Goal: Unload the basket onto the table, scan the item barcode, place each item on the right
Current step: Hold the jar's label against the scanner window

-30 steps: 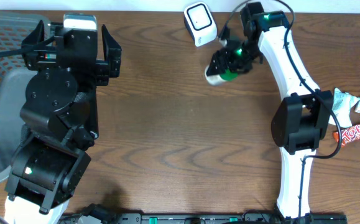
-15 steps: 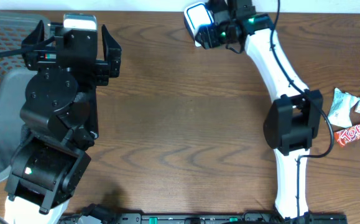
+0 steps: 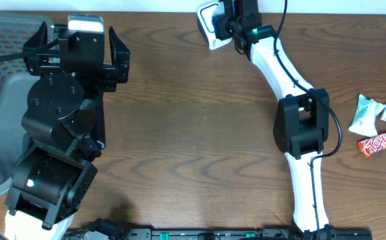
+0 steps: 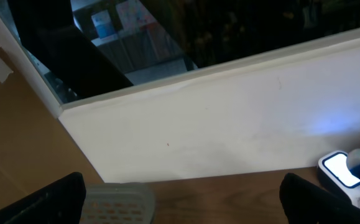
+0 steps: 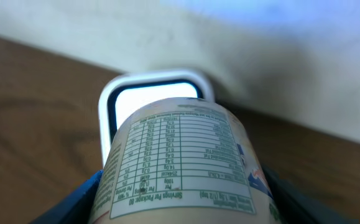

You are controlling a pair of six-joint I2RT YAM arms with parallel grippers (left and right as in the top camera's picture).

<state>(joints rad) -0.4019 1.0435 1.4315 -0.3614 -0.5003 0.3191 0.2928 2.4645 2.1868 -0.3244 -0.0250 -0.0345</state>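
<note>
Standing wide open at the left, the left gripper point(image 3: 77, 40) holds nothing. Farther right, at the far edge of the table point(image 3: 193, 133), the right gripper point(image 3: 236, 19) clasps a white nutrition-labelled container point(image 5: 180, 162) just before the lit barcode scanner point(image 5: 152, 99). Snack packets point(image 3: 379, 127) lie far right, close together.

White pot point(image 5: 180, 162) (nutrition table facing up) lies sideways, held just before the lit scanner point(image 5: 152, 93).

Cup point(image 5: 186, 162) just before scanner point(image 5: 143, 102)
</note>
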